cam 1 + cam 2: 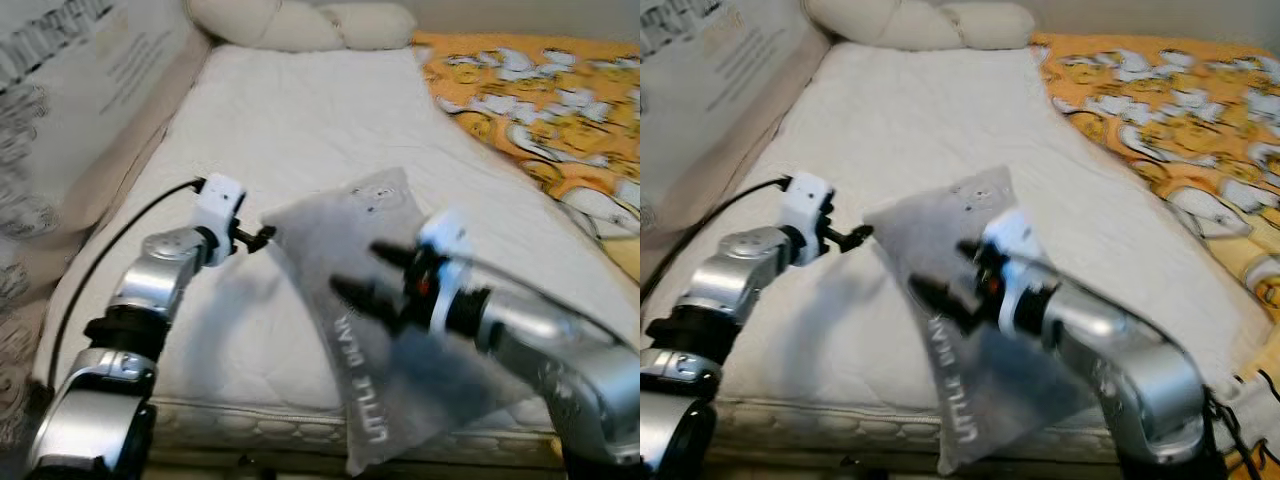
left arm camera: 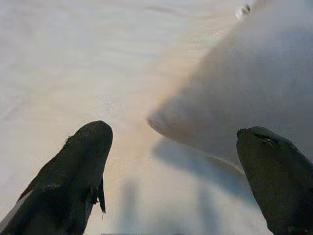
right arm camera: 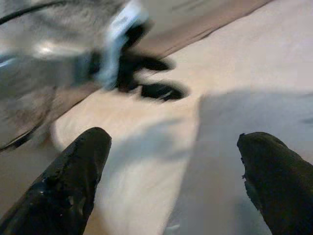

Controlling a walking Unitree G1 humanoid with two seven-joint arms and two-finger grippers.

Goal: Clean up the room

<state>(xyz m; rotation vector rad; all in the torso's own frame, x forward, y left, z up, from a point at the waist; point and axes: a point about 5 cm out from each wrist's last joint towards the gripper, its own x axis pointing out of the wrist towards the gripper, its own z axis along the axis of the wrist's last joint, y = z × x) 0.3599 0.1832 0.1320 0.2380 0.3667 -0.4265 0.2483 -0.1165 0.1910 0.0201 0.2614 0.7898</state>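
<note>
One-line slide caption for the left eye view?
Both open grippers, left and right, reach for a grey pillow lying on the white mattress.

Grey pillow [image 1: 360,300] flat at mattress [image 1: 300,140] edge

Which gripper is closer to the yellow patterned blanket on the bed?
The right gripper, over the grey pillow mid-bed; the yellow blanket lies further right. The left gripper is at the pillow's far corner.

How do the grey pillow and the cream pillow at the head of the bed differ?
The grey pillow is flat, printed with lettering, and overhangs the mattress's near edge; the cream pillow is plump, plain, and sits at the far end. The grey pillow lies between the open left gripper and open right gripper; the cream pillow is far from both. Both rest on the mattress.
</note>
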